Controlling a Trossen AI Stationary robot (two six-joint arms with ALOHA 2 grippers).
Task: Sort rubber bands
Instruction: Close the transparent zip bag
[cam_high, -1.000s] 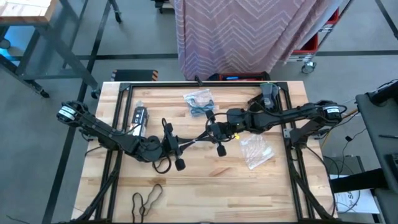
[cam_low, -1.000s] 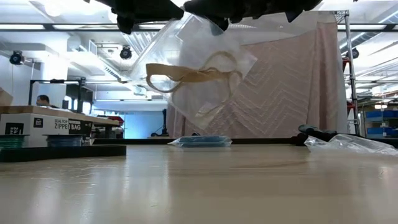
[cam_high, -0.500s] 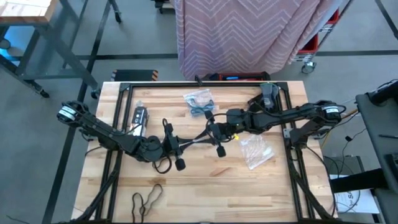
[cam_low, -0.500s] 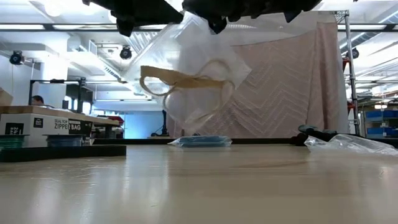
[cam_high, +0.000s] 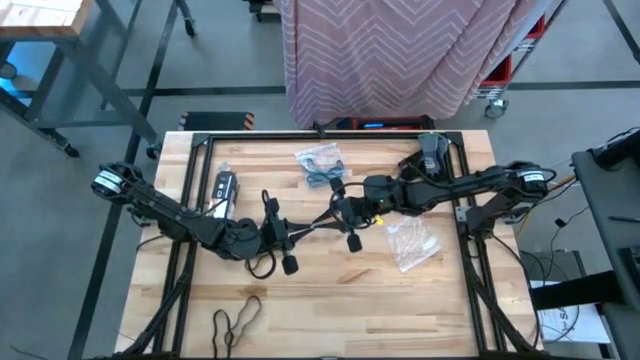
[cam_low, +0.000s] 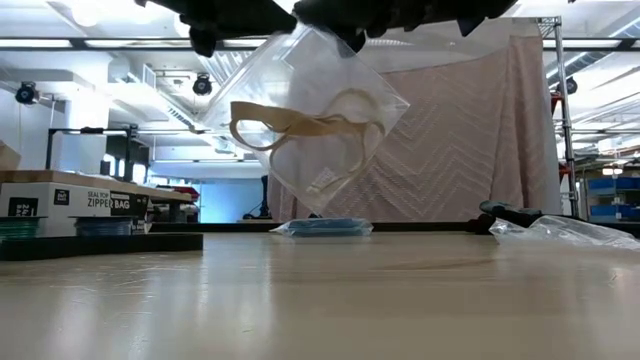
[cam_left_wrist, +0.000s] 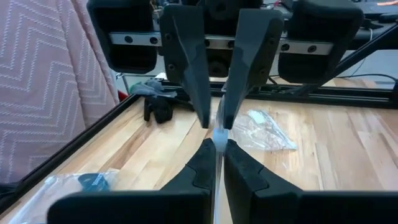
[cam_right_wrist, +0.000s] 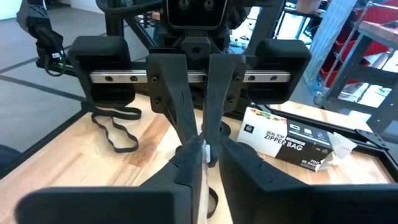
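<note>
A clear plastic bag (cam_low: 320, 120) with tan rubber bands (cam_low: 300, 125) inside hangs in the air over the table's middle. My left gripper (cam_high: 305, 229) and my right gripper (cam_high: 322, 222) meet tip to tip at its top, the left shut on it, the right slightly open around it. In the left wrist view my own left gripper (cam_left_wrist: 215, 152) faces the right one across the bag's thin edge (cam_left_wrist: 218, 134). Black rubber bands (cam_high: 236, 318) lie loose near the table's near edge. A second bag with blue bands (cam_high: 320, 160) lies flat near the far edge. My left gripper pinches the bag's top edge (cam_left_wrist: 217, 138) between its two fingers, coming level from the table's left. The bag is lifted clear and hangs below the fingers with one corner (cam_low: 320, 208) lowest. My right gripper has the same top edge (cam_right_wrist: 203, 148) between its slightly open fingers, coming level from the table's right, straight opposite the left gripper. The bag hangs slack beneath it, clear of the table.
A zipper-bag box (cam_high: 224, 190) lies on the table's left part. Dark gloves (cam_high: 432, 155) rest at the far right corner. Another clear bag (cam_high: 410, 242) lies right of the middle. A black frame rail (cam_high: 330, 135) runs along the far edge.
Both grippers have kept their place; the left has stayed shut, the right has opened slightly. The hanging bag has swayed and turned a little below them, and the tan bands inside have shifted with it.
</note>
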